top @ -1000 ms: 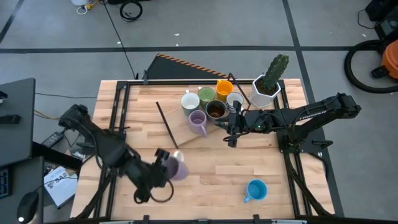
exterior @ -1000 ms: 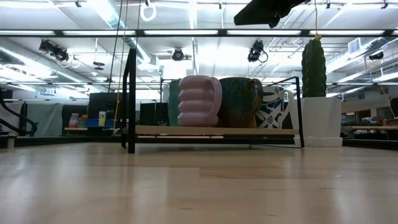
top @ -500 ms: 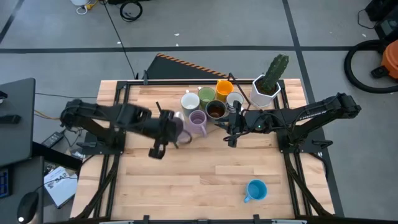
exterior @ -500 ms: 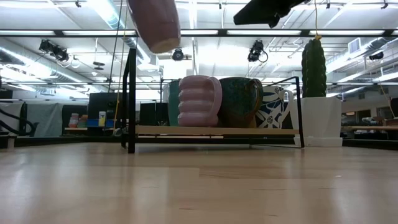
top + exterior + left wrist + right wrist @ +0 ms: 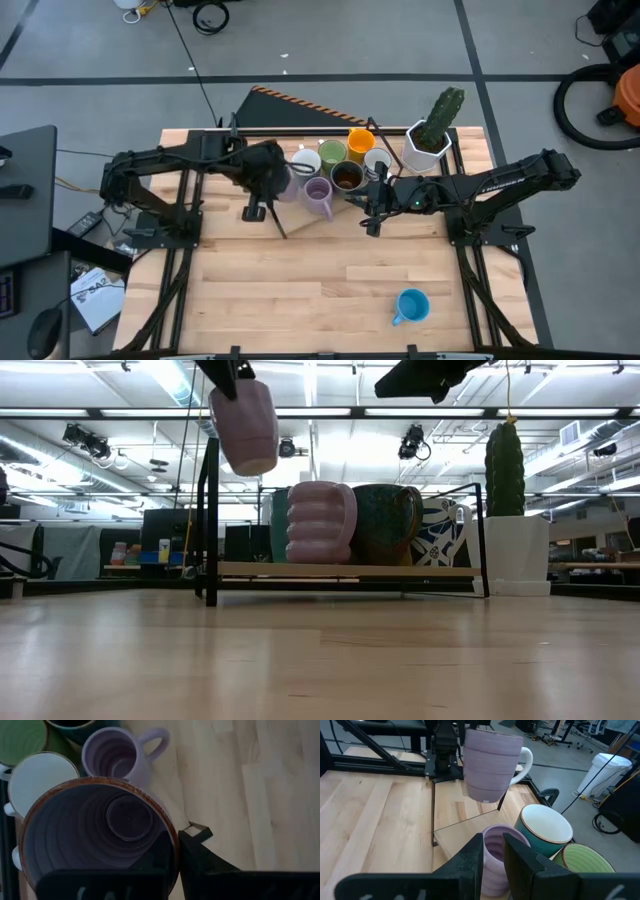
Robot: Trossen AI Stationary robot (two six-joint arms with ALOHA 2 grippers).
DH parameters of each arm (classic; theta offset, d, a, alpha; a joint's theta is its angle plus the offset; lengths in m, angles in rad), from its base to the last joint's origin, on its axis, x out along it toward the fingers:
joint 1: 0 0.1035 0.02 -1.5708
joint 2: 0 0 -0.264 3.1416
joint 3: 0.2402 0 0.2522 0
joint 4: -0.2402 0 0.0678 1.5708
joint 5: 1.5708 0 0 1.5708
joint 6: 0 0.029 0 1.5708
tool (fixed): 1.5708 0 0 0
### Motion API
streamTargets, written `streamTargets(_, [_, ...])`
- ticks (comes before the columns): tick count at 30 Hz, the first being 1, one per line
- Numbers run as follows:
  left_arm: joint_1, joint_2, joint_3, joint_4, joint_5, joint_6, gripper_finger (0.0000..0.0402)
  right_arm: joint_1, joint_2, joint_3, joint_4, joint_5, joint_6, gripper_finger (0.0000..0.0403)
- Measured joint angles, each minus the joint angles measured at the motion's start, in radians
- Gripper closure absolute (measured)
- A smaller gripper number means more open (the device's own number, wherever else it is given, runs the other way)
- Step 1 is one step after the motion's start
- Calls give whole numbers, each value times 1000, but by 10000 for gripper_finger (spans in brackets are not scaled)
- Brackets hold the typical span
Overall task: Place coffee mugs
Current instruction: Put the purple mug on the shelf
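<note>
My left gripper (image 5: pixel 268 182) is shut on a ribbed lilac mug (image 5: pixel 245 425) and holds it in the air at the left end of the wooden tray (image 5: pixel 350 570). On the tray stand a second lilac mug (image 5: pixel 318 196), a dark brown one (image 5: pixel 347 176), a green one (image 5: pixel 332 153), an orange one (image 5: pixel 360 140) and two whitish ones (image 5: pixel 305 161) (image 5: pixel 378 160). A blue mug (image 5: pixel 412 305) rests on its base near the table's near right edge. My right gripper (image 5: pixel 492 847) hovers beside the tray's lilac mug (image 5: pixel 495 855), slightly open and touching nothing. My left gripper holds the lilac mug by its brown-edged rim (image 5: pixel 172 837), one finger (image 5: pixel 160 852) inside the mug and one (image 5: pixel 200 862) outside the wall. The fingers come from above, pointing down. The mug hangs below them mouth up, slightly tilted, clear of the tray and the other mugs.
A white faceted pot with a cactus (image 5: pixel 432 128) stands at the tray's far right corner. A black frame (image 5: pixel 210 520) rises around the tray. Its left end stands at the tray's left end. Bare wood stretches across the table's near half (image 5: pixel 320 290).
My left gripper has carried the lilac mug from the table's near left part toward the far edge, up to the tray's left end. The mug has been lifted clear of the table and, in the last half second, has come down a little. The right arm has kept still.
</note>
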Motion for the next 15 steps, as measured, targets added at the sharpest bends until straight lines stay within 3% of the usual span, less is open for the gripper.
streamTargets(15, [92,45,-2,-34,71,29,379,0,0,0,4,-26,4,325])
